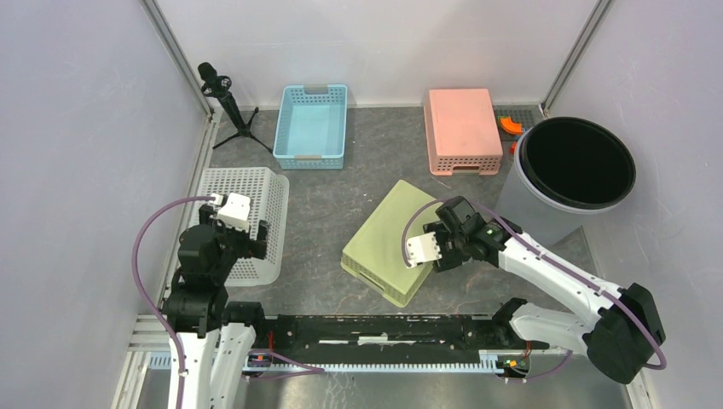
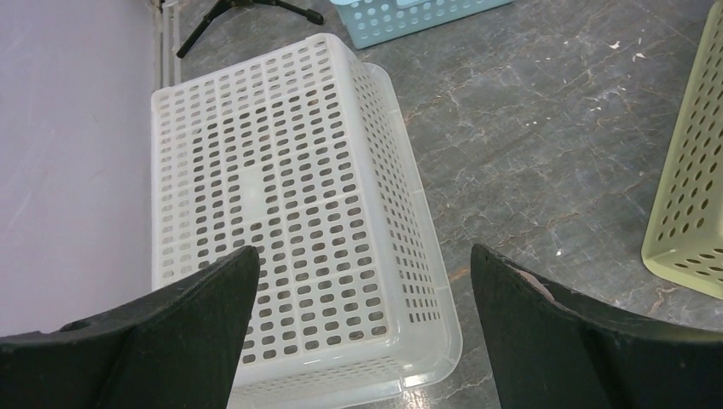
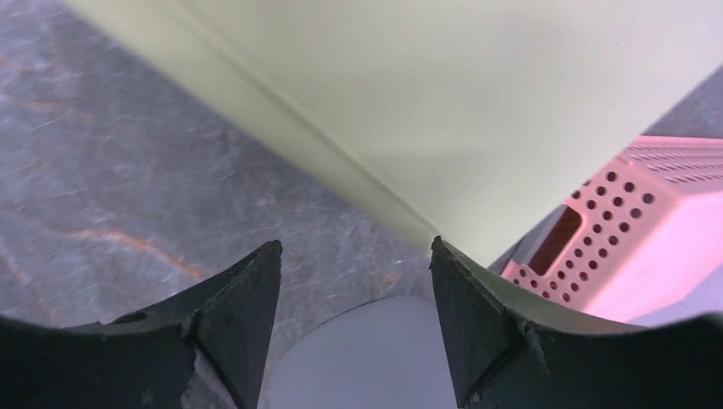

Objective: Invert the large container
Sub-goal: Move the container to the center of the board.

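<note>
Our left tool (image 2: 362, 256): wide open, empty, over white perforated basket (image 2: 281, 196) | our right tool (image 3: 356, 247): parted, empty, at 3 o'clock of pale-green plastic basket (image 1: 384, 234)

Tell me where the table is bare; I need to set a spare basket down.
Bare patches: between the white basket and the green basket, and between the blue basket and pink basket. Crowded on the right, around the grey bin.
</note>
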Controlling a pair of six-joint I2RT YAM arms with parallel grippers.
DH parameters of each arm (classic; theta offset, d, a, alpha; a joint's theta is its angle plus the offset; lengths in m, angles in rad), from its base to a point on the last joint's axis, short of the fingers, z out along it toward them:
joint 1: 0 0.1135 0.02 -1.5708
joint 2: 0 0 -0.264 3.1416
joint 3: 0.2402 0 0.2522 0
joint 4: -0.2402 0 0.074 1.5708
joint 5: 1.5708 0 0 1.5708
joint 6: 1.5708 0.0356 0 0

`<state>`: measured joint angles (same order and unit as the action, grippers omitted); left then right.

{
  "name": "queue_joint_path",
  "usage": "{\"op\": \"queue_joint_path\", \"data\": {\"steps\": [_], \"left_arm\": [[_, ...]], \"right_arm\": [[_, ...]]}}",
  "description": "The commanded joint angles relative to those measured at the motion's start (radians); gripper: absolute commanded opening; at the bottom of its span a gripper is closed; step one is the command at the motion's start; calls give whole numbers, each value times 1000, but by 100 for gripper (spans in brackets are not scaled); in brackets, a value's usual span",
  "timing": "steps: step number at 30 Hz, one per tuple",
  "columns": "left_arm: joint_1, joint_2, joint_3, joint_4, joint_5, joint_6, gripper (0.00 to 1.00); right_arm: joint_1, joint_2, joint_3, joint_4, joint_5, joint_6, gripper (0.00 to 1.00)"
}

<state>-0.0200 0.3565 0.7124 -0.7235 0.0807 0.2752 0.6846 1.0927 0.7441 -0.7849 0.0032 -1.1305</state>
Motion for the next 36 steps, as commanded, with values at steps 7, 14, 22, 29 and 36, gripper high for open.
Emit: {"op": "queue_joint_path", "data": {"steps": [7,14,22,29,36], "left_arm": [[-1,-30,-34,103,-72,-57,100],[-1,-25,-54,121,-115,-61,100],[-1,-18,-86,167,-175,-45,99],[-1,-30,-102,169,-166,10,100],[0,-70,-97,142,-48,23,100]], "right_arm": [[-20,113,-22,377,83,61,71],[-20,220,33,516,115,89,71],[-25,355,173,623,249,163,71],[-12,249,360,300,82,242,70],[258,26,259,162,-158,276,70]]}}
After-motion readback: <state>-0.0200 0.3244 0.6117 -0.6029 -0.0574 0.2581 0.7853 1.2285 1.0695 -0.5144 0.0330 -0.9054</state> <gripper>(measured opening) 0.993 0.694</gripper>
